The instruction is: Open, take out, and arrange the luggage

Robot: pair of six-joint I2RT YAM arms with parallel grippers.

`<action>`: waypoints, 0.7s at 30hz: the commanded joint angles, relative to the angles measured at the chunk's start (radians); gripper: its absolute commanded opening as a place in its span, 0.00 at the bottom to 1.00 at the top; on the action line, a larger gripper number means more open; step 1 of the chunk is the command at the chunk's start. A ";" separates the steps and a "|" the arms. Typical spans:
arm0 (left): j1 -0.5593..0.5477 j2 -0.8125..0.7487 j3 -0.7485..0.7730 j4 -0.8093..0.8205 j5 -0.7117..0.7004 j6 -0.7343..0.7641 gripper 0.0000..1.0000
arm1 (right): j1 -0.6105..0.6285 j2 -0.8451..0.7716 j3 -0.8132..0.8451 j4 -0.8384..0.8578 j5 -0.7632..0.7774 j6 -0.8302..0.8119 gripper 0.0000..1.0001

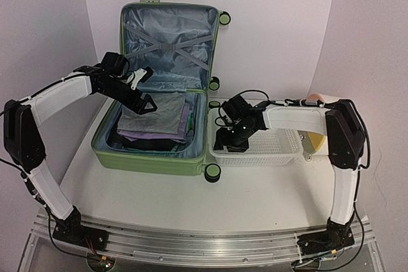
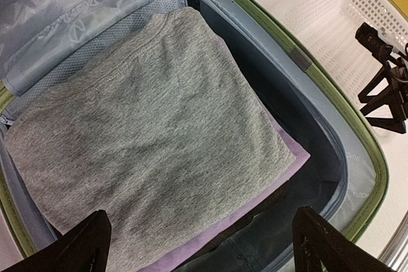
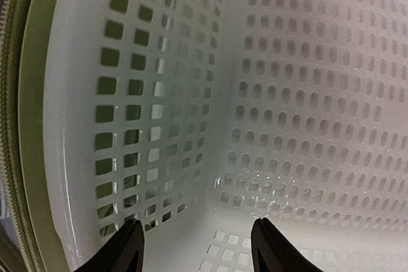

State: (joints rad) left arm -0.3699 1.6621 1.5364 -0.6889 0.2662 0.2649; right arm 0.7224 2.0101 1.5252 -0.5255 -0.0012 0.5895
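The light-green suitcase (image 1: pixel 153 157) lies open on the table, its lid (image 1: pixel 167 42) upright with crossed straps. A folded grey garment (image 1: pixel 156 114) lies on top of a purple one (image 2: pixel 280 170) and dark clothes (image 2: pixel 274 234) in its lower half. My left gripper (image 1: pixel 143 90) is open and empty, hovering over the grey garment (image 2: pixel 146 138). My right gripper (image 1: pixel 228 141) is open and empty, low inside the white mesh basket (image 1: pixel 280 154), near its left wall (image 3: pixel 127 93).
The basket stands against the suitcase's right side. A cream cylinder with an orange face (image 1: pixel 313 100) and a yellow thing (image 1: pixel 315 139) sit behind the right arm. White walls close the back and sides.
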 commanded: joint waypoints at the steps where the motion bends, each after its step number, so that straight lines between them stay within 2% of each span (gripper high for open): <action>1: 0.018 -0.002 0.002 0.040 -0.010 0.015 0.95 | 0.003 0.036 0.083 0.013 -0.015 0.013 0.59; 6: 0.066 0.003 0.005 0.038 -0.010 -0.011 0.95 | 0.002 -0.003 0.089 -0.006 0.084 -0.015 0.59; 10: 0.134 0.037 0.044 0.010 -0.011 -0.072 0.94 | 0.002 -0.069 0.121 -0.040 0.312 -0.060 0.60; 12: 0.186 0.069 0.080 -0.016 0.007 -0.108 0.91 | 0.003 -0.075 0.189 -0.033 0.368 -0.082 0.60; 14: 0.225 0.114 0.128 -0.044 0.022 -0.148 0.89 | 0.007 -0.054 0.264 0.021 0.309 -0.110 0.61; 16: 0.257 0.157 0.172 -0.071 0.042 -0.188 0.88 | 0.012 -0.020 0.292 0.165 0.146 -0.129 0.65; 17: 0.270 0.181 0.191 -0.084 0.057 -0.206 0.87 | 0.014 -0.005 0.295 0.237 0.047 -0.116 0.67; 21: 0.303 0.212 0.180 -0.064 0.108 -0.254 0.87 | 0.016 0.104 0.341 0.418 -0.090 0.004 0.67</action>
State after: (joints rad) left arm -0.0829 1.8496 1.6833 -0.7353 0.3049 0.0932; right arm 0.7273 2.0257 1.8064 -0.3315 0.1018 0.5100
